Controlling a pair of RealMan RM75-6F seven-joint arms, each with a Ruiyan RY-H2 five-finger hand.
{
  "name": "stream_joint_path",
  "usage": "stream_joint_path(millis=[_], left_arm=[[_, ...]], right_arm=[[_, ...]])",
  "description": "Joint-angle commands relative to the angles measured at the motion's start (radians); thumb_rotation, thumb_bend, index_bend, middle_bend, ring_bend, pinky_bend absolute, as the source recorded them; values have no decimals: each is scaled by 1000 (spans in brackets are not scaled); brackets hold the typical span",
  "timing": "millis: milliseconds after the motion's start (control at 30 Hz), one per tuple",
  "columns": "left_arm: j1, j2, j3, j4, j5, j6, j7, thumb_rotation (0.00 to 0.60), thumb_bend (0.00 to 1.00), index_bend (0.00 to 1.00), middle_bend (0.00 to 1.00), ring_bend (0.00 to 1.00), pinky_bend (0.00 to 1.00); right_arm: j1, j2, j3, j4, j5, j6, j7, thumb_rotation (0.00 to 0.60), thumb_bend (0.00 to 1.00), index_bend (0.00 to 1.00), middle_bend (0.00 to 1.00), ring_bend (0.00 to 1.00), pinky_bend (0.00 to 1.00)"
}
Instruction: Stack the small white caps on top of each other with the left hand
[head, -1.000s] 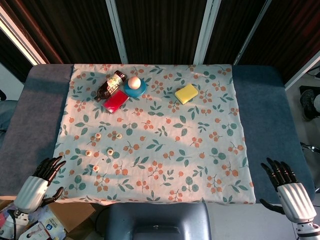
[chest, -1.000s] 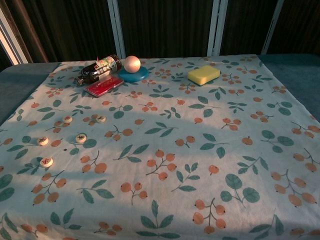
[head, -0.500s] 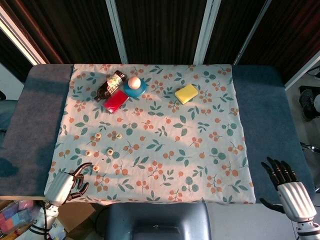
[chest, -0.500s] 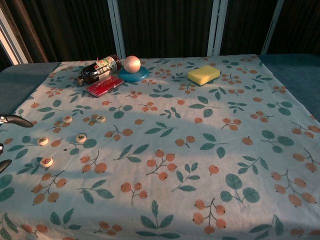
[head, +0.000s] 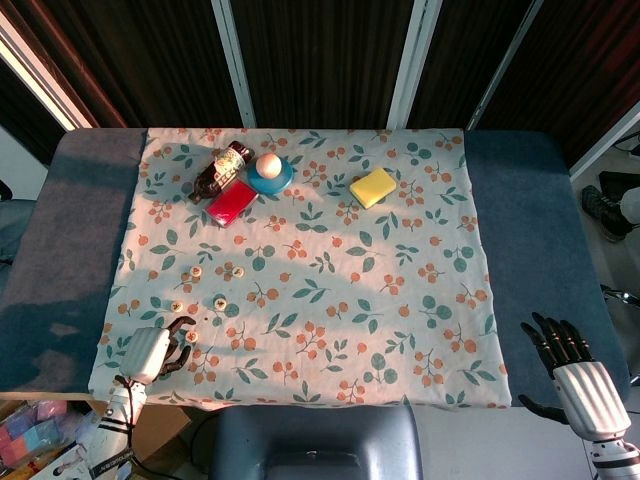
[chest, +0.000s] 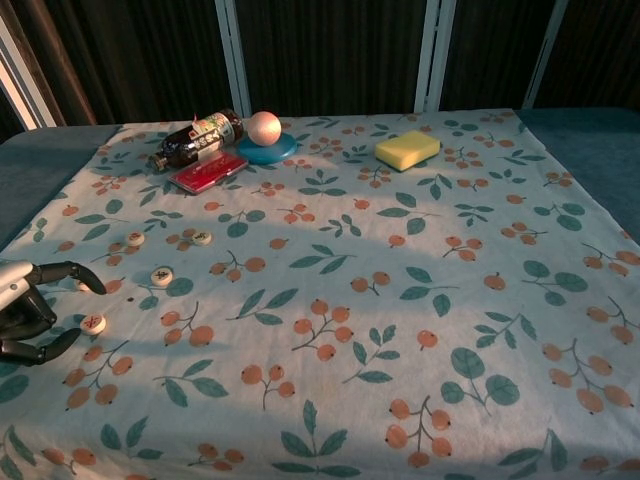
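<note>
Several small white caps lie loose on the left of the floral cloth: one cap (head: 196, 270), a second cap (head: 238, 270), a third cap (head: 220, 302), and others near them. In the chest view the nearest cap (chest: 92, 323) sits just right of my left hand (chest: 25, 310). That left hand (head: 155, 350) hovers at the cloth's near left corner, fingers curved and apart, holding nothing. One finger (chest: 75, 273) reaches over the spot of another cap and hides it. My right hand (head: 580, 385) is off the table's near right corner, fingers spread and empty.
At the back left lie a brown bottle (head: 220, 170), a red flat case (head: 232, 202) and a blue dish (head: 280, 182) with a pale ball (head: 268, 164) on it. A yellow sponge (head: 372, 187) sits further right. The floral cloth (head: 380, 300) covers the table.
My left hand has moved in from beyond the table's near left edge onto the cloth, close to the nearest caps. The caps and the right hand have not moved.
</note>
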Motion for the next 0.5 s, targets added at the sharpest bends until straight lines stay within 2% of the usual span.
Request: stream_joint_path(millis=[33, 500], left_arm=[[-2, -7, -1, 7, -6, -2, 8, 600, 432, 338, 1000, 1000, 1000], [-18, -31, 1, 46, -43, -41, 31, 600, 433, 387, 1000, 1000, 1000]], right_arm=[[0, 0, 0, 0, 0, 0, 1, 600, 175, 0, 0, 0, 0], [-2, 6, 0, 0, -2, 10, 17, 600, 176, 0, 0, 0, 0]])
